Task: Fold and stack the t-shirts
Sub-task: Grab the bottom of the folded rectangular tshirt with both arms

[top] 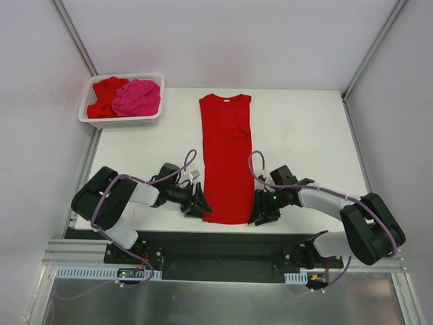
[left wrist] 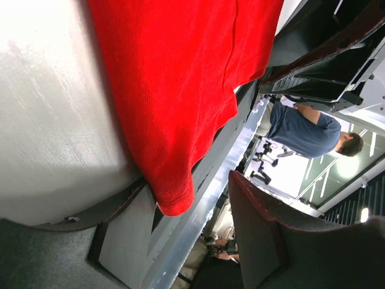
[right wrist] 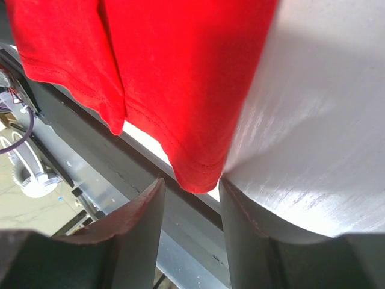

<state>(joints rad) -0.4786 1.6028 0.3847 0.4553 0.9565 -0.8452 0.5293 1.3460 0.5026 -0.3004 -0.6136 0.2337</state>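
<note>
Top external: we see the red t-shirt (top: 226, 162) lengthwise on the table (top: 304, 135), left gripper (top: 198, 201) and right gripper (top: 262, 208) spread at its near hem corners, nothing pinched; next we'd clamp both and fold forward.

Overhead looks down; wrists close, sharing t-shirt (top: 226, 156).

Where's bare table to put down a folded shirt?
Widest: right of the red shirt, out to the right edge of the table, beyond the right arm. Narrower: left of the shirt, between basket and left arm. Crowded: the near edge, where both arms flank the hem.
</note>
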